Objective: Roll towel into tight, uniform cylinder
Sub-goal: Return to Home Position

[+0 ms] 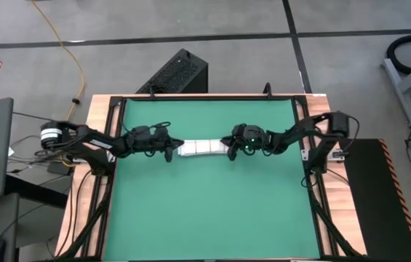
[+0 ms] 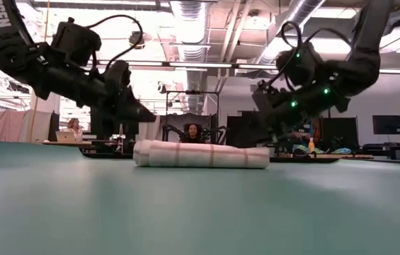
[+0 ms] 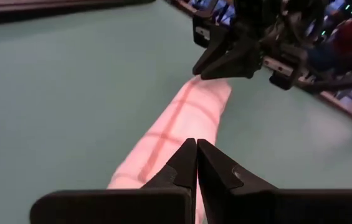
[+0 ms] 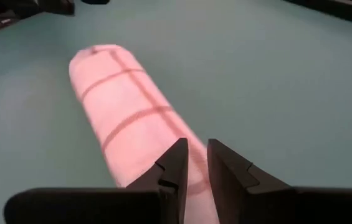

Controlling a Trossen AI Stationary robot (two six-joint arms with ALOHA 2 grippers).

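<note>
On one green mat (image 1: 205,211), one rolled towel (image 1: 204,148); by its two ends, left fingers (image 3: 182,165) together, right fingers (image 4: 172,165) slightly apart.

Towel (image 4: 123,106): soft cloth, matt, thin lines across it; I can't tell if woven or printed. Mat (image 1: 205,211): smooth green, matt from above, slight sheen in my low view. Table (image 1: 100,109) edge: bare wood, grain showing. Left gripper (image 3: 196,146), right gripper (image 4: 197,146): I read fingers as hard dark plastic, matt, smooth-faced. Frame (image 1: 205,97) round mat: black, dull; material unclear to me.
</note>
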